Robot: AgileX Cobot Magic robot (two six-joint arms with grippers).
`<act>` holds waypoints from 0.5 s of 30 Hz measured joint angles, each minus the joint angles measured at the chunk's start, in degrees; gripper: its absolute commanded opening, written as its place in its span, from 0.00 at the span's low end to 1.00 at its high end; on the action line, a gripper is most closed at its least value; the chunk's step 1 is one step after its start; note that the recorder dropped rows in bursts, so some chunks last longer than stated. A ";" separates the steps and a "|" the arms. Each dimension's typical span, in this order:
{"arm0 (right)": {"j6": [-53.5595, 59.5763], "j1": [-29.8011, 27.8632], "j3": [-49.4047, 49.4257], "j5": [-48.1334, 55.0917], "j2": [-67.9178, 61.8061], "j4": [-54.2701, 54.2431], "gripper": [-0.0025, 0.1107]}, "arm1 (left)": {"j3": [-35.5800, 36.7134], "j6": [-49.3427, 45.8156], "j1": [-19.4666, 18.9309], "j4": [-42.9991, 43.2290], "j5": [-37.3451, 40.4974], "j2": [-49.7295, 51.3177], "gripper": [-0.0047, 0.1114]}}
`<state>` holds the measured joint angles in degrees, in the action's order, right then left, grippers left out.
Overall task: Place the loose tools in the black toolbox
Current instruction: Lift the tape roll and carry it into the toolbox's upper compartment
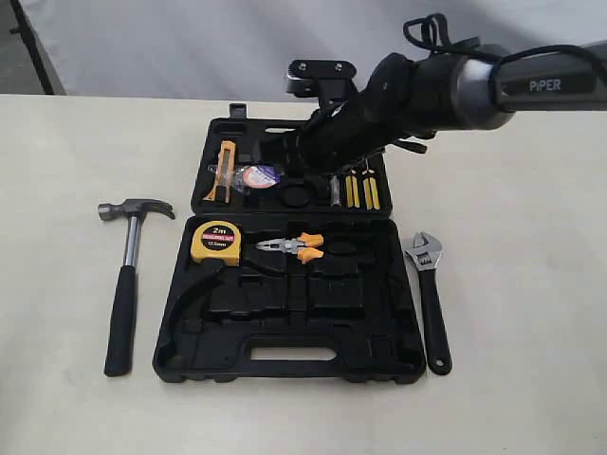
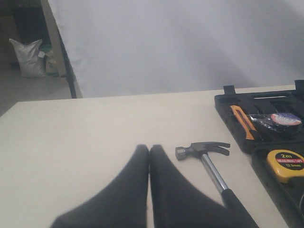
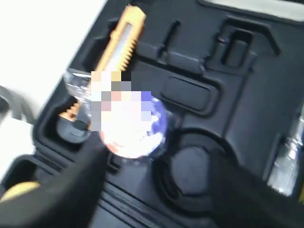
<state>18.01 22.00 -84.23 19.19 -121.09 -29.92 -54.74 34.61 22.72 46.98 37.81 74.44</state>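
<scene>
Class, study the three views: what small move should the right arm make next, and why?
Probably lift the right gripper straight up out of the toolbox. Its fingers stand apart and the tape roll already lies in the half away from its handle, so that item looks delivered. The wrench lies loose on the table on the right, the hammer on the left, both waiting.

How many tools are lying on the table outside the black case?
2. The hammer lies left of the case; the wrench lies right of it. The right arm may hide others behind it.

Exterior high frontal, wrist views share toolbox [image 1: 379, 365]
</scene>
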 measured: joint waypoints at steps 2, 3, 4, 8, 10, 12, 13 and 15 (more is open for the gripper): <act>0.35 1.18 -1.46 0.10 -0.11 0.38 0.76 | 0.00 0.00 0.00 0.00 0.00 0.00 0.05; 0.95 1.43 -2.16 0.23 -0.42 0.62 0.75 | 0.00 0.00 0.00 0.00 0.00 0.00 0.05; 1.98 1.97 -3.64 0.38 -1.58 0.86 0.75 | 0.00 0.00 0.00 0.00 0.00 0.00 0.05; 3.50 2.31 -7.94 0.99 -6.47 1.24 0.75 | 0.00 0.00 0.00 0.00 0.00 0.00 0.05; 3.50 2.56 -9.50 1.77 -8.44 1.46 0.75 | 0.00 0.00 0.00 0.00 0.00 0.00 0.05; 3.50 2.96 -9.82 0.93 -9.38 3.03 0.75 | 0.00 0.00 0.00 0.00 0.00 0.00 0.05; 3.61 3.21 -9.82 0.39 -9.77 3.75 0.74 | 0.00 0.00 0.00 0.00 0.00 0.00 0.05; 3.73 3.44 -9.85 -0.43 -10.41 4.86 0.60 | 0.00 0.00 0.00 0.00 0.00 0.00 0.05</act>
<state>21.74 25.44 -94.08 18.75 -131.50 -25.06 -54.74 34.61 22.72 46.98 37.81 74.44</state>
